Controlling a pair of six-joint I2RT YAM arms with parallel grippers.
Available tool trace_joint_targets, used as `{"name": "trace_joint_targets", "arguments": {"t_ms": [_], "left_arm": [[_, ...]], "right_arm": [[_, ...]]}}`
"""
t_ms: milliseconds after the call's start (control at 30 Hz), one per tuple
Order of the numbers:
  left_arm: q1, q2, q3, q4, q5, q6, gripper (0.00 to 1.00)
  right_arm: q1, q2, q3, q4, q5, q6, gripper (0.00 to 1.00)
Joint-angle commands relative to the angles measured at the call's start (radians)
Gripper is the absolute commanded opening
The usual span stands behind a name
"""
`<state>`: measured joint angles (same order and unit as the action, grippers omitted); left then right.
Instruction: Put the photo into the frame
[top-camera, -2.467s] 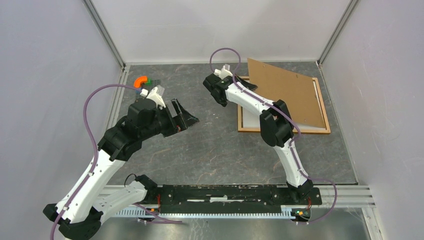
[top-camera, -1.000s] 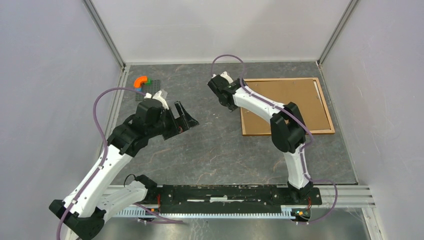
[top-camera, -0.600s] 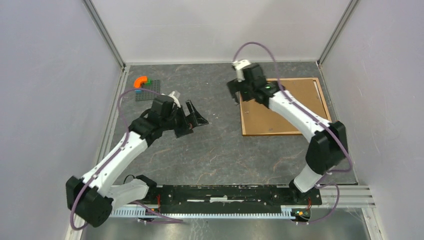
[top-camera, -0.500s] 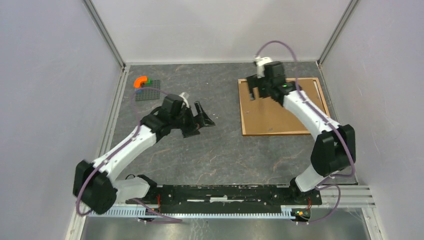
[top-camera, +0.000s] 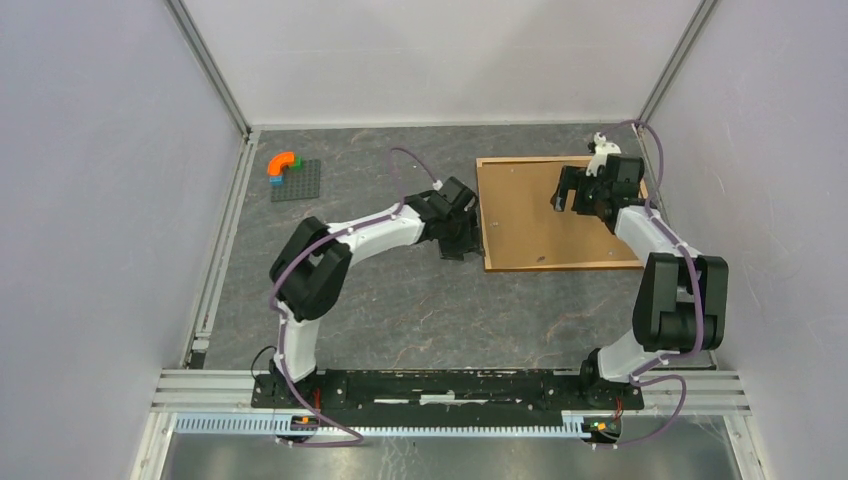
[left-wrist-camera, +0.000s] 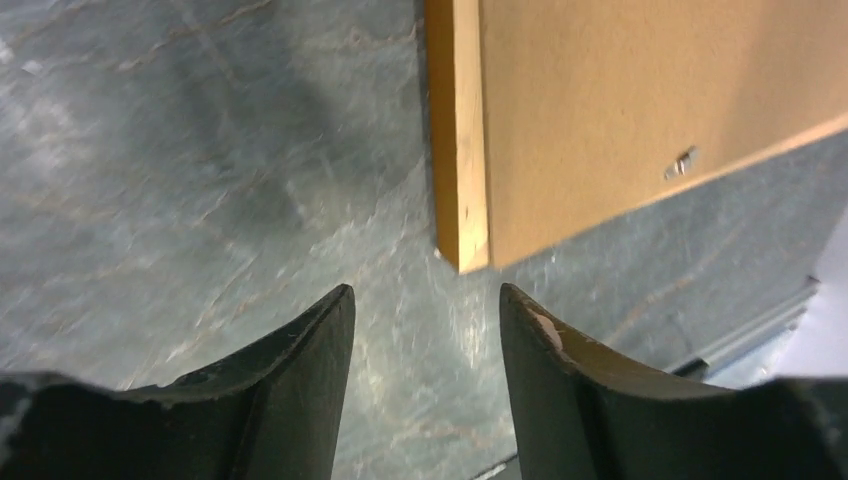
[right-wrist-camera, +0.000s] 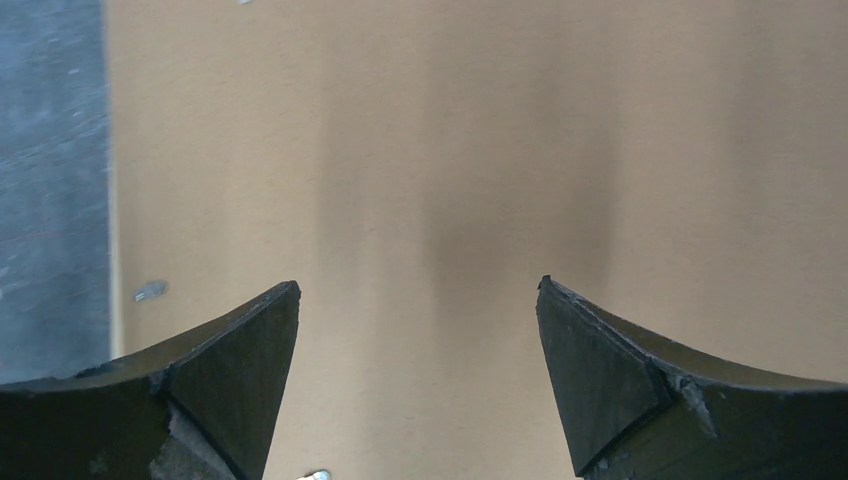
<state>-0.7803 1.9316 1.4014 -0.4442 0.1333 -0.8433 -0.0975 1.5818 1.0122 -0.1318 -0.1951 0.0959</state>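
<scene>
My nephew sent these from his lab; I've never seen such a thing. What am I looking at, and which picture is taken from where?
Two robot arms are bolted side by side. The wide picture looks down from above and behind them; the close-ups come from cameras on their wrists, so the dark prongs are each arm's own fingers. On the grey table lies a wooden frame with a brown backing board in it, plus a toy-brick plate. The left gripper hovers open at the frame's corner, the right gripper open over the board. Neither holds anything; no photo shows.
</scene>
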Motion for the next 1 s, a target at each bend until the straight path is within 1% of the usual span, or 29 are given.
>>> {"name": "trace_joint_targets", "arguments": {"t_ms": [0, 133, 267, 467, 533, 600, 733, 800, 967], "left_arm": [[-0.039, 0.108, 0.141, -0.089, -0.130, 0.046, 0.58], [-0.051, 0.172, 0.178, -0.081, -0.158, 0.035, 0.54], [-0.057, 0.214, 0.201, -0.087, -0.170, 0.034, 0.54], [-0.064, 0.248, 0.212, -0.126, -0.187, 0.023, 0.59], [-0.071, 0.236, 0.194, -0.133, -0.206, 0.019, 0.66], [-0.078, 0.239, 0.200, -0.188, -0.260, 0.017, 0.69], [-0.094, 0.309, 0.286, -0.402, -0.334, 0.054, 0.70], [-0.094, 0.308, 0.252, -0.440, -0.343, 0.055, 0.69], [-0.093, 0.265, 0.106, -0.501, -0.365, 0.070, 0.68]], "right_arm": [[0.010, -0.081, -0.034, 0.146, -0.115, 0.052, 0.93], [0.010, -0.097, -0.039, 0.145, -0.104, 0.045, 0.94], [0.011, -0.096, -0.039, 0.144, -0.123, 0.046, 0.94], [0.012, -0.099, -0.049, 0.159, -0.156, 0.058, 0.94], [0.011, -0.098, -0.049, 0.159, -0.161, 0.059, 0.94], [0.012, -0.095, -0.049, 0.156, -0.161, 0.058, 0.94], [0.012, -0.096, -0.048, 0.153, -0.151, 0.055, 0.94], [0.012, -0.100, -0.044, 0.151, -0.142, 0.054, 0.94], [0.012, -0.111, -0.043, 0.140, -0.124, 0.049, 0.94]]}}
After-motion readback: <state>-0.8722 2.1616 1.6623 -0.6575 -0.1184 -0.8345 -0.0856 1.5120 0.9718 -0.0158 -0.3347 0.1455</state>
